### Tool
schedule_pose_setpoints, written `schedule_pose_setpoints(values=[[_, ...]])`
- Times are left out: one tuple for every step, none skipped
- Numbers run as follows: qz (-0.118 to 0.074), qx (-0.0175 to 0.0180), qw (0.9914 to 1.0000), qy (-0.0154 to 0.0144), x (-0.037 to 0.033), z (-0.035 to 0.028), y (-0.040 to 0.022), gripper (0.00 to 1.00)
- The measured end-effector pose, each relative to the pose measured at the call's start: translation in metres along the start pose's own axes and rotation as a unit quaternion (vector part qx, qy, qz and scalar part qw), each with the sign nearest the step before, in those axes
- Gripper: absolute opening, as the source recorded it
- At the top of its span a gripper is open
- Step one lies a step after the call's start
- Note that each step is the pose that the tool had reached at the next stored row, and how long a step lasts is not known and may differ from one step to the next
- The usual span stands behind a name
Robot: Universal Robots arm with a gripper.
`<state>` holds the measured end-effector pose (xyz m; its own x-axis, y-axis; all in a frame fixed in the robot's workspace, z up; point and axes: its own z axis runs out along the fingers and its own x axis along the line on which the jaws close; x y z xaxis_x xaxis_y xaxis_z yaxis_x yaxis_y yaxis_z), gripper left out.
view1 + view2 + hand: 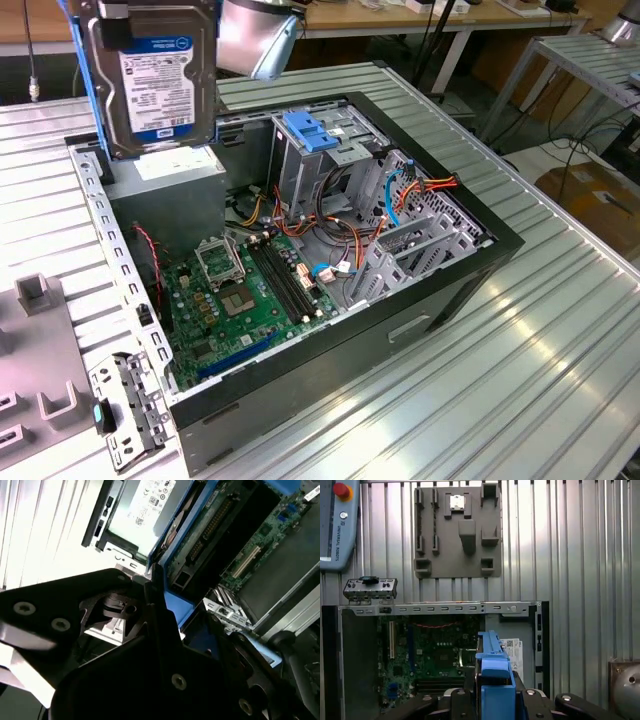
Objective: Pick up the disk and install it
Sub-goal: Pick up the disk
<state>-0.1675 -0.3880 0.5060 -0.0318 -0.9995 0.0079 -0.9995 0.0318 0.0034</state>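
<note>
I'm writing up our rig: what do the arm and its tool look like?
The matte black, angular tool carries small silver screw heads. The arm's rounded wrist housing is smooth silvery grey with a pale blue tint.

The exterior view looks obliquely down into the open computer case from nearby. The first wrist view faces straight down over it; the second — seemingly closer — looks aslant along the disk. All share the motherboard.

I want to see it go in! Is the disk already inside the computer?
No, the disk hangs in the air above the open computer case.
</note>
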Motion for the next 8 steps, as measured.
schedule_pose_setpoints(values=[[0.002,-0.0001,1.0,0.0003,0.0116,0.0065,-0.0119,0.37],[0.002,0.0,1.0,0.0013,0.0115,0.0084,-0.0204,0.37],[0.003,0.0,0.99999,0.0017,0.0114,0.0089,-0.0232,0.37],[0.003,0.0,0.99999,0.0022,0.0113,0.0094,-0.0262,0.37],[0.003,0.0,0.99999,0.0025,0.0112,0.0098,-0.0285,0.37],[0.004,0.0001,0.99999,0.0027,0.0112,0.0102,-0.0307,0.37],[0.004,0.0001,0.99999,0.0031,0.0111,0.0111,-0.0355,0.37],[0.004,0.0001,0.99999,0.0032,0.0112,0.0115,-0.0373,0.37]])
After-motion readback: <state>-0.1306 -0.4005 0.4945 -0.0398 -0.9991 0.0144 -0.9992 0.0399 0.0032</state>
